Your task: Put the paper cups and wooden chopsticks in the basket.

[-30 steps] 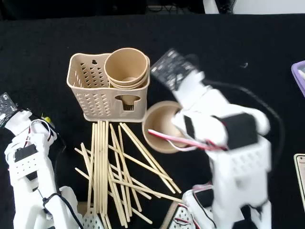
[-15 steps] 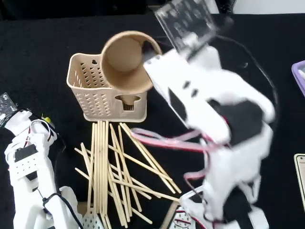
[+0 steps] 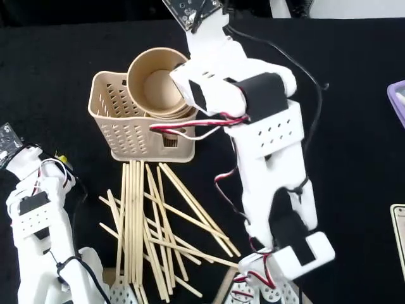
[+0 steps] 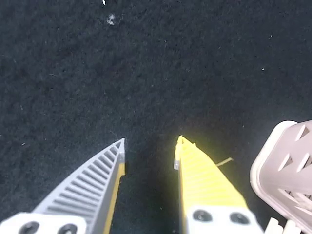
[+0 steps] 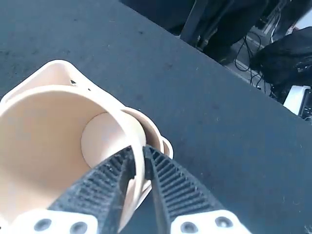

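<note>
Cup [image 5: 44,126] rim pinched tight in right gripper [image 5: 139,152] jaws, basket [image 5: 59,67] just beneath them; left gripper [image 4: 148,146] jaws parted over black table [image 4: 146,58].

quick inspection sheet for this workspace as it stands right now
surface: black table, bare under the left arm.
job's things: paper cup held over the stacked cups in the basket; chopsticks lie loose in front of the basket.
clutter: purple container and a phone at the right edge of the view.
grippers: right gripper, jaws shut on the cup's rim; left gripper, jaws open, empty.
cables: red and white wires along the right arm; black cable on the table.
surroundings: dark equipment beyond the table.
</note>
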You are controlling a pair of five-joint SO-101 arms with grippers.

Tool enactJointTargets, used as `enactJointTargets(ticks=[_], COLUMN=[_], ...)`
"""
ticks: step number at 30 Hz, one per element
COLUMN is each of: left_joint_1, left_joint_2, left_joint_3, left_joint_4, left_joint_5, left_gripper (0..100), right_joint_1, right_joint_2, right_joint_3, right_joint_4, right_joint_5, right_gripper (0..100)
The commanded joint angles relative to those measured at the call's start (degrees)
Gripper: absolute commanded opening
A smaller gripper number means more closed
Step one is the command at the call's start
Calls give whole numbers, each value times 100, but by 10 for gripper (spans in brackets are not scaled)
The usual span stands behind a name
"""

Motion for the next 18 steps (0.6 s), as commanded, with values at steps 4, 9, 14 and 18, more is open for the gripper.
enactJointTargets(ticks=[4,9,14,18], left_joint_1=[-48,-48,-48,-48], left_joint_2=[-123,-123,-123,-123], left_joint_3=[-57,-57,-57,-57], left_joint_4=[-88,-70,-62,-79], left_joint_5=[9,9,9,9], left_gripper=[170,170,170,170], right_joint_1=[97,114,167,114], right_joint_2=[330,787,989,989], right_joint_3=[-655,-866,-857,-857], right_joint_4=[35,-167,-290,334], right_joint_5=[-88,-79,-97,-88], right_gripper=[61,194,198,198])
